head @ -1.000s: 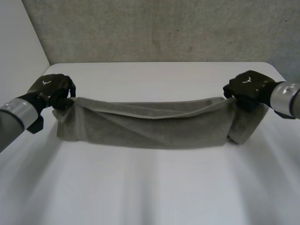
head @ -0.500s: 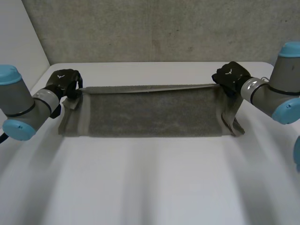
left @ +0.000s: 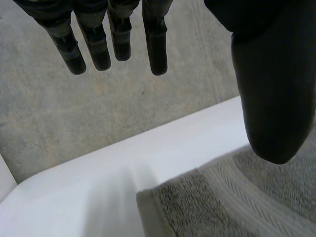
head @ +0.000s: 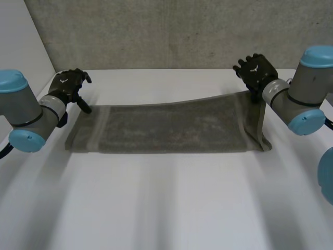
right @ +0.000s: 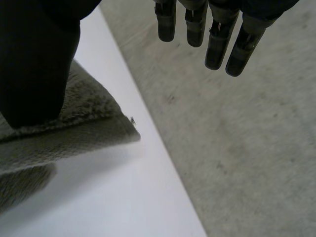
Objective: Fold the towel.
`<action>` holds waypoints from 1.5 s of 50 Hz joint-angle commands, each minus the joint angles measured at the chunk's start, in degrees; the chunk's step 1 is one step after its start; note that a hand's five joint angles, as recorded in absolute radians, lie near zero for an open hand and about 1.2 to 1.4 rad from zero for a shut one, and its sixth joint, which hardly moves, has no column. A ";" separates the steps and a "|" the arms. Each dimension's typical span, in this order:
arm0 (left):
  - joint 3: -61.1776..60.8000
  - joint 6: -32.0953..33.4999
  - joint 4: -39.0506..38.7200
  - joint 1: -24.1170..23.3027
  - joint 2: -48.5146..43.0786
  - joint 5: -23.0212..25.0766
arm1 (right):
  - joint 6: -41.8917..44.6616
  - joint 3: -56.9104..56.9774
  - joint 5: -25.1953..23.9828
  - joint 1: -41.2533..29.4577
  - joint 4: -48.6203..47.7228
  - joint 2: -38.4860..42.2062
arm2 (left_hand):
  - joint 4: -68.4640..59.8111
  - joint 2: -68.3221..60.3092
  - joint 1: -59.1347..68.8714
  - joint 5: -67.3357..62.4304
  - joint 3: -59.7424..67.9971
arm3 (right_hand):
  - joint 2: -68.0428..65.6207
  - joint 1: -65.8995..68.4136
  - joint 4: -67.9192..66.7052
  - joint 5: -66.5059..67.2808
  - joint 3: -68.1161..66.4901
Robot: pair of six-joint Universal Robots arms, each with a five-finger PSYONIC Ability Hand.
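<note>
While both hands hover at the far corners of the towel (head: 171, 129), neither one grasps it. The left hand (head: 67, 86) is released above the far left corner. Its wrist view shows straight fingers (left: 116, 37) held well apart from the thumb (left: 271, 89), with nothing between them. The right hand (head: 255, 70) is released in the same way over the far right corner.

In the right wrist view the thumb stands in front of the cloth and covers part of that corner, so I cannot tell whether it touches the towel. The towel's right end drops in a doubled flap just beside the right arm (head: 307, 88), and the layers there are hard to make out. Its far edge climbs toward the right hand, and I cannot tell whether that corner is off the surface. The left arm (head: 23, 112) is cut off by the edge of the head view. In the left wrist view the towel's corner, with its woven border band, lies under the thumb, and the rest of the cloth is cut off.

The towel is grey and lies as a long, narrow band across the far half of the table (head: 166, 208), running from one hand to the other with a straight near edge. The tabletop is smooth and white. A rough grey concrete wall (head: 171, 31) rises behind it, and a pale panel (head: 21, 36) stands at the left side.
</note>
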State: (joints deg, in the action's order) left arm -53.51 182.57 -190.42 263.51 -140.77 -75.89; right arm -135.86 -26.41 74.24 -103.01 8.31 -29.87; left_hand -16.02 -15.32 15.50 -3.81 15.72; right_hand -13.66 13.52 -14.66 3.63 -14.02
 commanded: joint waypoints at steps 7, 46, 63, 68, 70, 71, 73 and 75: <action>-11.60 -2.13 -0.21 0.42 10.68 0.57 | -9.60 -10.24 -19.61 0.97 -11.99 -8.63 | 4.29 3.59 -3.77 2.08 -3.99 | -22.23 22.37 -21.23 22.26 -21.87; -29.71 -1.69 -4.43 2.53 17.20 3.73 | -18.30 -52.08 -0.68 -0.26 -12.17 -23.40 | 3.96 3.26 -3.44 1.75 -3.66 | -2.13 2.27 -1.13 2.16 -1.77; -31.04 -1.25 -5.66 2.09 14.38 3.73 | -18.39 -51.46 -0.59 1.23 -17.28 -18.38 | 2.78 2.08 -2.26 0.57 -2.48 | -27.72 27.85 -26.71 27.75 -27.35; -31.04 -0.90 -5.66 2.09 13.59 3.73 | -18.39 -51.03 -0.85 2.81 -18.24 -18.21 | 2.95 2.25 -2.43 0.73 -2.65 | -42.65 42.79 -41.65 42.68 -42.29; -31.04 -0.90 -5.66 2.09 13.59 3.73 | -18.39 -50.94 -0.85 3.34 -18.33 -18.21 | 2.95 2.25 -2.43 0.73 -2.65 | -46.35 46.49 -45.35 46.38 -45.99; -31.04 -0.90 -5.66 2.09 13.59 3.73 | -18.39 -50.76 -0.94 3.69 -18.33 -18.21 | 2.95 2.25 -2.43 0.73 -2.65 | -47.55 47.69 -46.55 47.58 -47.19; -31.04 -0.90 -5.66 2.09 13.59 3.73 | -18.65 -50.50 -0.85 4.04 -18.33 -18.29 | 2.95 2.25 -2.43 0.73 -2.65 | -47.56 47.70 -46.56 47.59 -47.20; -31.04 -0.99 -5.66 2.09 13.59 3.73 | -19.00 -50.15 -0.94 4.48 -18.33 -18.29 | 2.95 2.25 -2.43 0.73 -2.65 | -47.56 47.70 -46.56 47.59 -47.20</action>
State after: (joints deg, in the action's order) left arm -84.55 181.65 -196.09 265.60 -127.21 -72.16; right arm -154.29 -77.31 73.42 -99.87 -10.00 -48.04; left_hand -15.38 -14.82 15.28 -3.66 15.14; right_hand -59.68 60.45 -59.66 49.31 -59.31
